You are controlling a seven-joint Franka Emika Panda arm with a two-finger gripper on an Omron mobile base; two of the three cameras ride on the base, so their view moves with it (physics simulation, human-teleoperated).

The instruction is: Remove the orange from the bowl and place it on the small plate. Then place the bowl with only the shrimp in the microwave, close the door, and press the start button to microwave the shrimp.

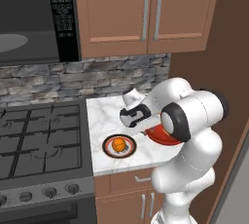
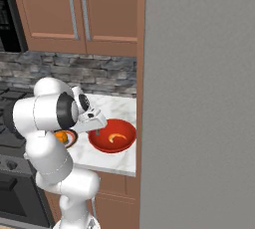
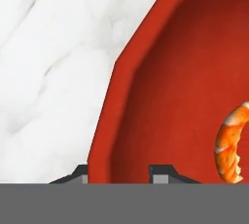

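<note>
The orange (image 1: 118, 144) rests on the small plate (image 1: 130, 151) near the counter's front edge, left of the bowl. The red bowl (image 2: 107, 147) stands on the marble counter with the curved shrimp (image 2: 117, 137) lying inside it. My gripper (image 2: 97, 132) reaches down onto the bowl's left rim. In the hand view its fingertips (image 3: 163, 172) straddle that rim (image 3: 104, 135), one outside and one inside, still open around it, with the shrimp (image 3: 228, 145) to the right. The microwave (image 1: 34, 18) hangs at upper left, its cavity showing the grey turntable (image 1: 9, 43). Its door is out of view.
A gas stove (image 1: 39, 140) adjoins the counter (image 1: 104, 111) on the left. Brown wall cabinets (image 1: 146, 13) hang above the counter. A tall grey panel (image 2: 199, 98) closes off the right side just beyond the bowl. The microwave keypad (image 1: 65, 13) faces the room.
</note>
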